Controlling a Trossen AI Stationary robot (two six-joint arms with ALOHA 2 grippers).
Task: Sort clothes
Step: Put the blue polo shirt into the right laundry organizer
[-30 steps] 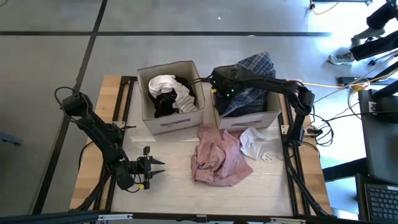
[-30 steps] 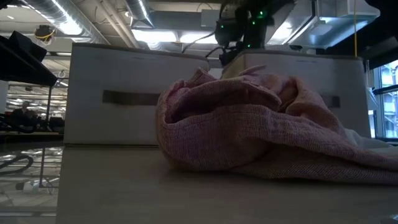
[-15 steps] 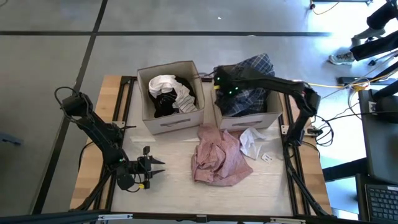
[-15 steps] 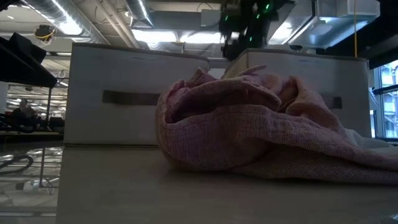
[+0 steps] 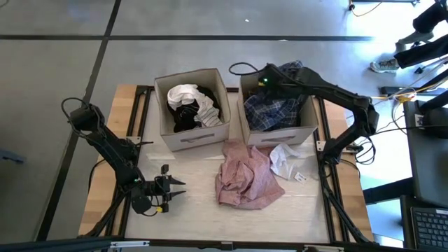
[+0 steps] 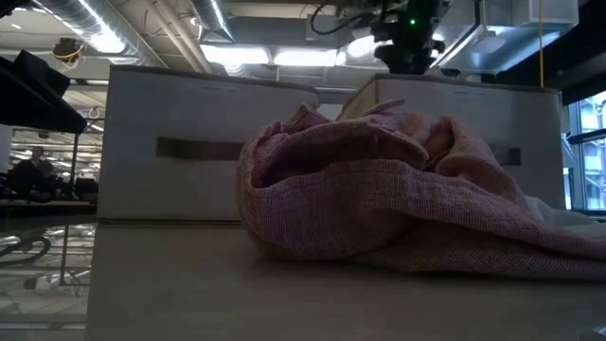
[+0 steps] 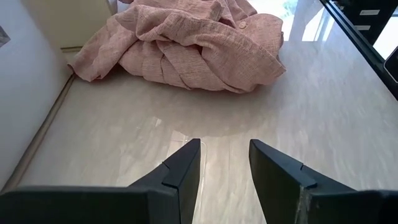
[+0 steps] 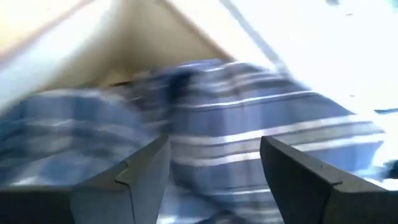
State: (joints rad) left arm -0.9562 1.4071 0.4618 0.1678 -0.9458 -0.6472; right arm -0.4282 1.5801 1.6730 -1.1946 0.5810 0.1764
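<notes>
A dusty-pink garment (image 5: 244,178) lies crumpled on the table in front of the two beige boxes; it also shows in the low view (image 6: 398,199) and the left wrist view (image 7: 193,43). A small white piece (image 5: 283,159) lies at its right. The left box (image 5: 168,129) holds white, black and striped pieces (image 5: 190,105). The right box (image 5: 280,134) holds a blue-plaid garment (image 5: 275,108). My right gripper (image 5: 260,75) is open and empty above the far part of that box, over the plaid (image 8: 249,118). My left gripper (image 5: 175,185) is open and empty near the table's front left.
A small white tag (image 5: 301,177) lies on the table right of the white piece. Bare tabletop (image 7: 323,124) lies between my left gripper and the pink garment. A black cable (image 5: 241,68) loops behind the right box. A person's legs (image 5: 413,49) show on the floor at far right.
My right gripper has risen from low in the left part of the right box toward the table's far edge and right, and now stands over the far part of the right box. More of the blue-plaid garment shows lying in that box.
</notes>
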